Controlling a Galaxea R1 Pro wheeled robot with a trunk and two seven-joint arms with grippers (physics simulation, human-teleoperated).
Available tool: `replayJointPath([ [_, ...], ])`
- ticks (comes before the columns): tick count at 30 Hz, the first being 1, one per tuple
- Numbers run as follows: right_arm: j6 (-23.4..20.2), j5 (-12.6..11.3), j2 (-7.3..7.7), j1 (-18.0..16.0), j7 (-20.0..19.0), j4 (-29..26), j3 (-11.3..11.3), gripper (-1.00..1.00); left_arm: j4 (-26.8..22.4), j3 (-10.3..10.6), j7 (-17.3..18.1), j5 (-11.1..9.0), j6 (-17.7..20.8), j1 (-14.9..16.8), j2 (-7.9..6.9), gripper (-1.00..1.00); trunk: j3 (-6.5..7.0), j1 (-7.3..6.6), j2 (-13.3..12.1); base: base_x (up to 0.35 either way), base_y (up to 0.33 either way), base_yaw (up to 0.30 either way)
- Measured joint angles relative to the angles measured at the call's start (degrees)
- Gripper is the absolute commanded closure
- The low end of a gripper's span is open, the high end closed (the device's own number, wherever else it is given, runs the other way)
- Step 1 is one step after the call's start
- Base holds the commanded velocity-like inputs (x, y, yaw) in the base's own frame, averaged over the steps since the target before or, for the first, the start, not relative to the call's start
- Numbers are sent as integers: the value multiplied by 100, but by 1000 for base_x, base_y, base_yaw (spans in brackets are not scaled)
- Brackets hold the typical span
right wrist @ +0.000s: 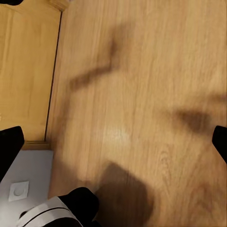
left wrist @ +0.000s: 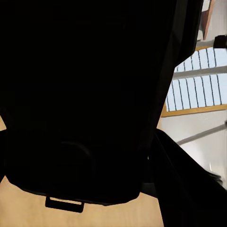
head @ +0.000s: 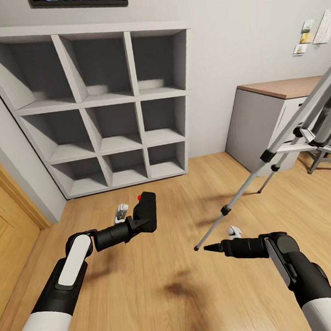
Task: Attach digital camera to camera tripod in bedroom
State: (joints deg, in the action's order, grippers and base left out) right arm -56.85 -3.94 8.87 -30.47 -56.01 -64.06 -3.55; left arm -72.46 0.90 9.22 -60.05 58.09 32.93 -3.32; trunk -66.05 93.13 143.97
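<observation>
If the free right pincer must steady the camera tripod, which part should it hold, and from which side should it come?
Probably the nearest silver leg of the camera tripod, above its black joint. That leg slants down toward the robot and is thin enough to fit between the fingers. The right pincer hangs just beside the leg's foot, so it could come from the robot's side, fingers across the leg.

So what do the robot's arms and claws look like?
Both arms have glossy white upper shells and matte black joints and forearms; the left forearm carries a white oval panel. The left claw is black with slim fingers; the right claw is black and tapers to a point.
</observation>
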Motion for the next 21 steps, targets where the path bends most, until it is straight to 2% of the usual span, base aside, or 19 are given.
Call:
replayJointPath([
  [4,0,0,1,0,0,0,-2,-100,43,-50,5,7,-1,0,6,100,89,-10,-5,0,0,0],
  [8,0,0,0,0,-1,0,-2,-100,149,-187,-2,3,-16,0,18,100,177,-21,-11,0,0,0],
  [21,0,-7,0,0,-1,5,-3,-100,237,-227,-51,-3,-24,0,26,100,466,-54,-28,0,0,0],
])
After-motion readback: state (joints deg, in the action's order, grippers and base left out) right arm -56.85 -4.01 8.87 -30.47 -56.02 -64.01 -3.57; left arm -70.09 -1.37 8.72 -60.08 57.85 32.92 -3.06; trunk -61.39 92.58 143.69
